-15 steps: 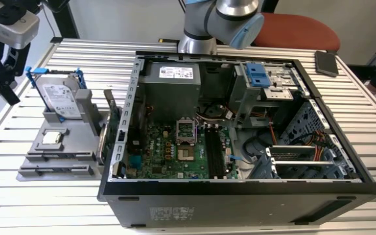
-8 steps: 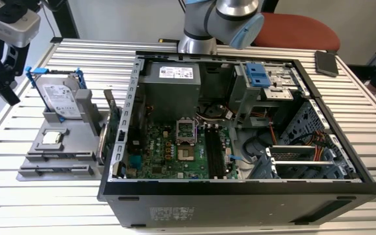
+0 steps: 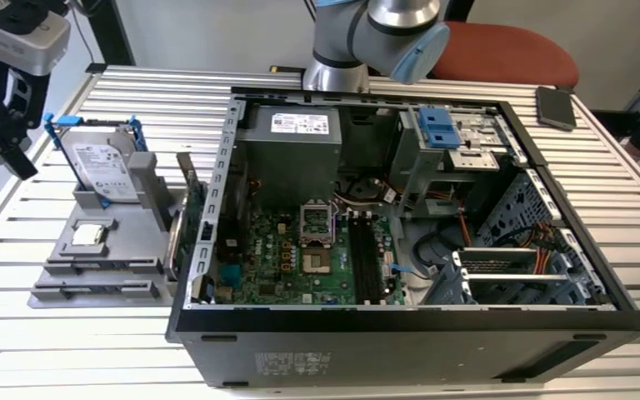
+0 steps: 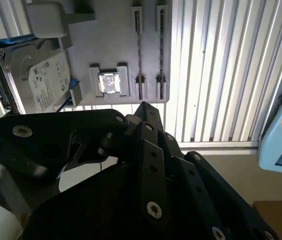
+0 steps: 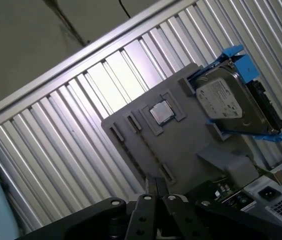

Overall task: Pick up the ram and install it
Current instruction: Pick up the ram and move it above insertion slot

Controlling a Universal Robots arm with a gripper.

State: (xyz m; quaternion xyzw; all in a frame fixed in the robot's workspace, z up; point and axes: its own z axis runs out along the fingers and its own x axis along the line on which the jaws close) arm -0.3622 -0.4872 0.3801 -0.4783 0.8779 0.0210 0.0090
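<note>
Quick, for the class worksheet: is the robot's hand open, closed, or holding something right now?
Hand: closed, not holding anything.

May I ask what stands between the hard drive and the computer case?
A green expansion card stands on edge there, as seen in the exterior view.

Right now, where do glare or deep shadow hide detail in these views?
First wrist view: glare washes out the slats of the table beside the grey fixture plate. Second wrist view: the gripper reads as a near-black silhouette against brightly lit slats. Exterior view: the inside of the computer case is dimmer than the evenly lit table around it.
</note>
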